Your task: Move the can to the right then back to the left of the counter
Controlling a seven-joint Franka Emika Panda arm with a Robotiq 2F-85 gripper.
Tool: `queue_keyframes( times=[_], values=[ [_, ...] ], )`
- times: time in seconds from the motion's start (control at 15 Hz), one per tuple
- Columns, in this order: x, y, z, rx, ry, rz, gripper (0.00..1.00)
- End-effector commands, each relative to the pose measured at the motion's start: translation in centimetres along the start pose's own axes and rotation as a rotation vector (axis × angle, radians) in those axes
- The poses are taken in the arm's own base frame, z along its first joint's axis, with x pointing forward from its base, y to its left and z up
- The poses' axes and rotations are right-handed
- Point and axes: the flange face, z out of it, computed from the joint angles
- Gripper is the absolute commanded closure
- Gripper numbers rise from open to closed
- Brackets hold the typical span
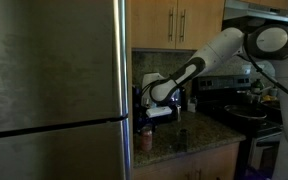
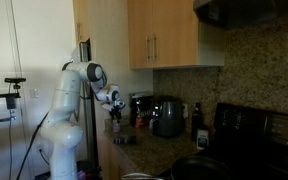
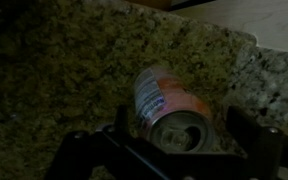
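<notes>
In an exterior view, the reddish drink can [image 1: 146,138] stands on the granite table [image 1: 199,138] beside the refrigerator [image 1: 54,90], at 6 o'clock from the fingers [image 1: 155,112]. In an exterior view, the white arm [image 2: 69,100] reaches over the table [image 2: 154,148]. In the wrist view, the fingers [image 3: 121,122] are apart at 9 and 3 o'clock of the can [image 3: 164,98]; whether they touch it cannot be told.

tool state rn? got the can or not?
Tool: open. Its fingers stand apart on either side of the can, which is on the counter. It has no visible grip on the can.
</notes>
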Motion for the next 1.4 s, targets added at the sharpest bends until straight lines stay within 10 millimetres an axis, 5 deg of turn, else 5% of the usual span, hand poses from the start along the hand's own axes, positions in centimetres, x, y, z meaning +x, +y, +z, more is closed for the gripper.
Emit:
queue_keyframes(
  times=[0.0, 0.07, 0.67, 0.73, 0.87, 1.33],
  values=[
    [-0.7, 0.5, 1.7, 0.027, 0.010, -0.009, 0.00],
    [-0.9, 0.6, 2.1, 0.034, 0.007, -0.006, 0.25],
    [-1.4, 1.1, 2.8, 0.033, 0.021, -0.015, 0.82],
    [-1.4, 1.2, 2.8, 0.030, 0.015, -0.020, 0.39],
    [-1.4, 1.5, 2.9, 0.013, 0.011, -0.053, 0.42],
    [-0.9, 2.2, 3.1, -0.034, 0.097, -0.145, 0.00]
  ],
)
